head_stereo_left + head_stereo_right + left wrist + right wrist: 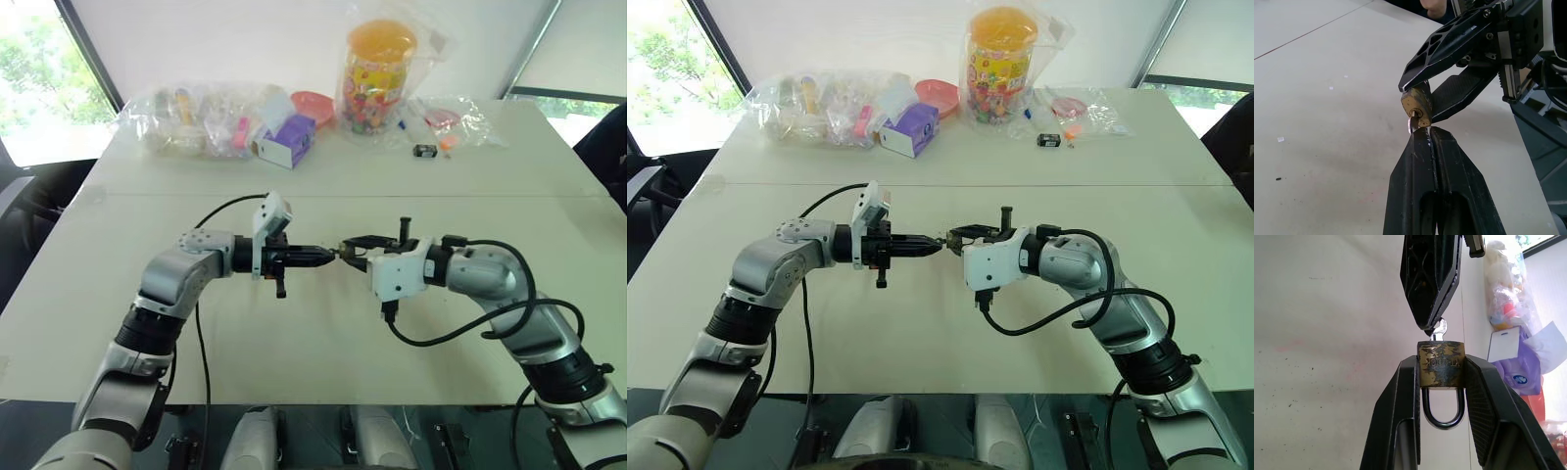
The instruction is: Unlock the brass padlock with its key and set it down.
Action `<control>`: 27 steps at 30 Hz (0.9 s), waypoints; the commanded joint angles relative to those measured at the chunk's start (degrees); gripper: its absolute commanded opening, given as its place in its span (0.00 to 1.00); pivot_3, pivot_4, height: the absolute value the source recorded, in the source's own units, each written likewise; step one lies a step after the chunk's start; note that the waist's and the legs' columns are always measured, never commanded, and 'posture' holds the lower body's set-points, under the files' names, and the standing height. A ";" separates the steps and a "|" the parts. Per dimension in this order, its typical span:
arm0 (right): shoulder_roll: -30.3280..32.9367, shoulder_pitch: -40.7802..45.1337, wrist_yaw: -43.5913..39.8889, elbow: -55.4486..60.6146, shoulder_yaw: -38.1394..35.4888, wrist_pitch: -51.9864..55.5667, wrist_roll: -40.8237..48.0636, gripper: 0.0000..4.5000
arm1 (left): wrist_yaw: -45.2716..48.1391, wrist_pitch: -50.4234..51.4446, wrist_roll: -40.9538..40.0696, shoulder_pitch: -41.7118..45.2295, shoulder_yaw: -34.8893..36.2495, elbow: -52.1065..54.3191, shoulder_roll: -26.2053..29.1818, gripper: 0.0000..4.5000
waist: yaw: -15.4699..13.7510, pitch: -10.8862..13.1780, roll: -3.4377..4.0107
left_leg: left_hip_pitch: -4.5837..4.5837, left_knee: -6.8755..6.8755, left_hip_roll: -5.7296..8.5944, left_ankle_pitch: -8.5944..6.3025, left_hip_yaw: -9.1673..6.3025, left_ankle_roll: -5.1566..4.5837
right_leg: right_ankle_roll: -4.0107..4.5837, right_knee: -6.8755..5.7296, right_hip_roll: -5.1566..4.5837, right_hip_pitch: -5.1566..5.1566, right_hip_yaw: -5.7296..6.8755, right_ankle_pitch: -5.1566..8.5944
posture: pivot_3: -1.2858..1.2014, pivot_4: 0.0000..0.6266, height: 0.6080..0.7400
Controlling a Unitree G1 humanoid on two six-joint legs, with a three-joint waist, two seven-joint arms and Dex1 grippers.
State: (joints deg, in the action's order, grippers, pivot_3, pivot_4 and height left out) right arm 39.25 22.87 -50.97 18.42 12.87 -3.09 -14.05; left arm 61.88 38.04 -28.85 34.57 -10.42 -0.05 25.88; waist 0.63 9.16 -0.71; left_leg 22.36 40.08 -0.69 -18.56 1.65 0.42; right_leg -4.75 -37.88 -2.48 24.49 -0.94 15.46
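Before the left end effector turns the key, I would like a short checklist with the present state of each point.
1. Brass padlock held between the right end effector's fingers, body clamped on both sides: ok.
2. Key seated in the padlock's keyhole: ok.
3. Left end effector shut on the key's head: ok.
4. Shackle still closed in the body, so the lock is not yet open: ok for turning.
5. Shackle free of the fingers so it can spring out: cannot tell.
6. Bare table below the two end effectors for setting the padlock down: ok.
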 commanded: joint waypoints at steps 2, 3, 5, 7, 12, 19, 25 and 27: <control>0.30 1.01 0.20 3.56 -0.65 -0.13 0.54 0.15 | -0.76 -0.41 0.07 1.31 1.37 -0.20 -0.17 0.07 | 0.00 0.00 0.00 | 0.00 0.00 0.00 0.00 0.00 0.00 | 0.00 0.00 0.00 0.00 0.00 0.00 | 0.52 0.24 0.96; 0.29 1.06 0.21 3.51 -0.67 -0.02 0.56 0.15 | -0.56 0.07 -0.41 1.37 1.63 -0.11 -0.11 0.13 | 0.00 0.00 0.00 | 0.00 0.00 0.00 0.00 0.00 0.00 | 0.00 0.00 0.00 0.00 0.00 0.00 | 0.52 0.24 0.96; 0.35 1.03 0.20 3.47 -0.75 0.14 0.58 0.15 | -0.59 0.30 -0.43 1.35 1.73 0.13 0.19 0.31 | -0.03 0.00 0.00 | 0.00 0.00 0.00 0.00 0.00 0.00 | 0.00 0.00 0.00 0.00 0.00 0.00 | 0.52 0.24 0.96; 0.51 1.05 0.24 3.36 -0.79 0.18 0.55 0.15 | -0.98 -0.11 0.22 1.34 1.58 0.07 0.38 0.52 | -0.05 0.00 0.00 | 0.00 0.00 0.00 0.00 0.00 0.00 | 0.00 0.00 -0.01 0.00 0.00 0.00 | 0.52 0.24 0.96; 0.69 1.41 0.39 3.02 -0.67 0.19 0.52 0.15 | -1.12 -1.19 1.16 1.13 1.54 -0.93 0.27 0.63 | 0.00 0.00 0.00 | 0.00 0.00 0.00 0.00 0.00 0.00 | 0.00 0.00 0.00 0.00 0.00 0.00 | 0.52 0.24 0.96; 1.03 1.55 0.15 3.01 -0.82 0.05 0.70 0.15 | -0.87 -2.44 2.17 1.02 1.68 -2.55 0.21 0.63 | -0.07 0.00 0.00 | -0.01 0.00 0.00 0.00 0.00 0.00 | 0.00 0.00 0.02 0.00 0.00 0.00 | 0.52 0.24 0.96; 1.01 1.59 0.03 3.22 -0.85 0.15 0.71 0.15 | -1.43 -1.95 1.08 1.72 2.69 -3.23 -1.01 0.63 | -0.02 0.00 0.00 | 0.00 0.01 0.01 0.00 0.00 0.00 | 0.00 0.00 0.01 -0.01 0.00 0.00 | 0.52 0.24 0.96; 1.05 1.56 -0.03 3.21 -0.82 0.19 0.66 0.15 | -1.54 -1.17 0.25 2.27 3.43 -3.44 -1.63 0.63 | -0.04 0.00 0.00 | 0.00 0.01 0.01 0.00 0.00 0.00 | 0.00 0.00 0.01 -0.01 0.01 0.00 | 0.52 0.24 0.96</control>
State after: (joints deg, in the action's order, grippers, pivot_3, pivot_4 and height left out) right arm 39.87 23.27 -51.09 19.25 12.94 -2.14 -14.28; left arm 60.57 36.88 -27.03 34.93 -9.09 -4.31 24.48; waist 0.59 9.16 -0.72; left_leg 22.36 40.08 -0.68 -18.56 1.65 0.42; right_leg -4.75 -37.88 -2.48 24.49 -0.93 15.46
